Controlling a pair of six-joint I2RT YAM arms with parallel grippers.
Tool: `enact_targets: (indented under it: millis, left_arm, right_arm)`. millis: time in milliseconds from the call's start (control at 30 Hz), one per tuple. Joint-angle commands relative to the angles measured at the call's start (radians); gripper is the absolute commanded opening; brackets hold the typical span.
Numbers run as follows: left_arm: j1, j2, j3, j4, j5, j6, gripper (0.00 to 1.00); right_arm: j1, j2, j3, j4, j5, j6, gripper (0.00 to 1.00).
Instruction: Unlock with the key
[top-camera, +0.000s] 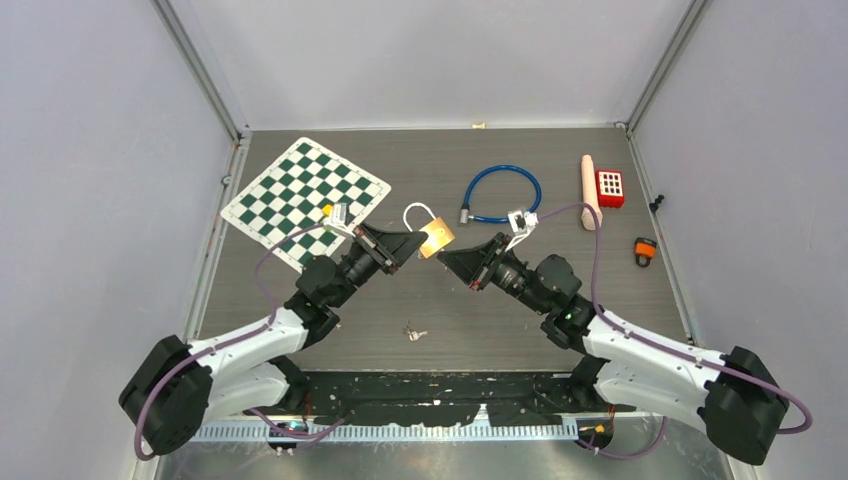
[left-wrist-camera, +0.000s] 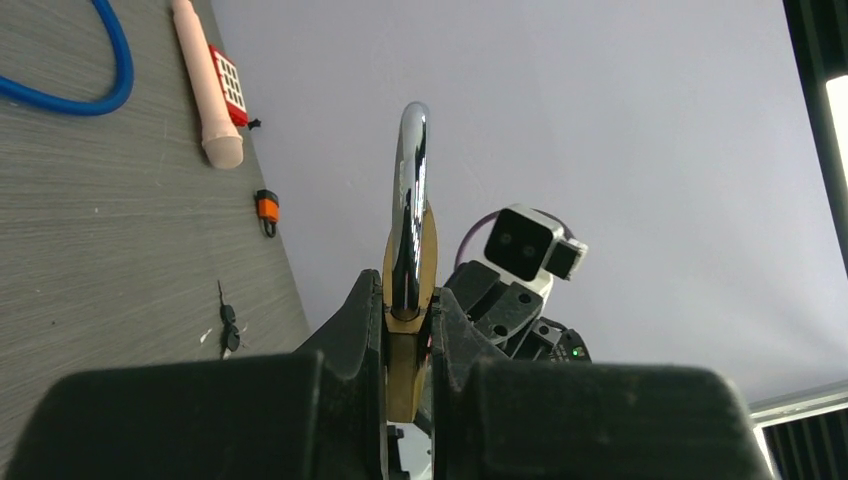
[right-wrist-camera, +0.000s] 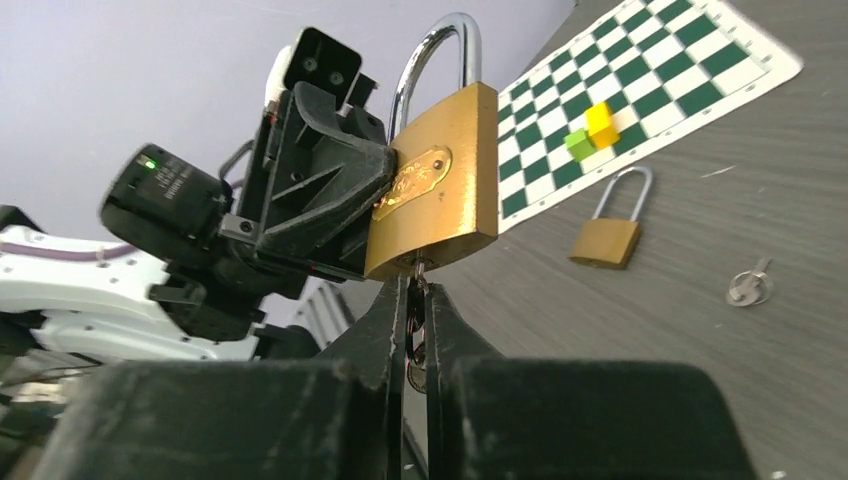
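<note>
Our left jaws clamp the lock (right-wrist-camera: 435, 195) up high. Our right jaws pinch the key (right-wrist-camera: 417, 278) at its hole. We think the turn is left, as the loop is shut.

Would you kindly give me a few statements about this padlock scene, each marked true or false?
1. The left gripper grips a brass padlock. True.
2. The right gripper stands wide open. False: it is shut on a key at the padlock's underside.
3. A second padlock lies on the table. True.
4. The blue cable lies on the chessboard mat. False: it lies on bare table, apart from the mat.
</note>
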Motion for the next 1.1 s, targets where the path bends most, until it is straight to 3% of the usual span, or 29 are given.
enact_targets:
  millis: [0, 300, 500, 767, 900, 1067]
  left_arm:
    - [-0.024, -0.062, 0.101, -0.094, 0.01, 0.03, 0.0]
    - [-0.071, -0.074, 0.188, -0.369, -0.007, 0.065, 0.0]
    - [-0.089, -0.086, 0.235, -0.492, -0.017, 0.121, 0.0]
    - [-0.106, -0.093, 0.284, -0.637, -0.038, 0.163, 0.0]
    - [-0.106, -0.11, 0.265, -0.635, -0.062, 0.168, 0.0]
    - [-0.085, -0.132, 0.164, -0.428, -0.064, 0.12, 0.0]
  right_arm:
    - [0.061, -0.028, 0.11, -0.238, 0.175, -0.323, 0.05]
    - [0.322, 0.09, 0.241, -0.392, 0.544, -0.714, 0.05]
    - [0.424, 0.203, 0.285, -0.408, 0.783, -0.935, 0.05]
    - [0.485, 0.328, 0.298, -0.343, 0.954, -1.156, 0.05]
    - [0.488, 0.328, 0.288, -0.337, 0.929, -1.146, 0.05]
    - [0.44, 0.185, 0.194, -0.302, 0.598, -0.94, 0.05]
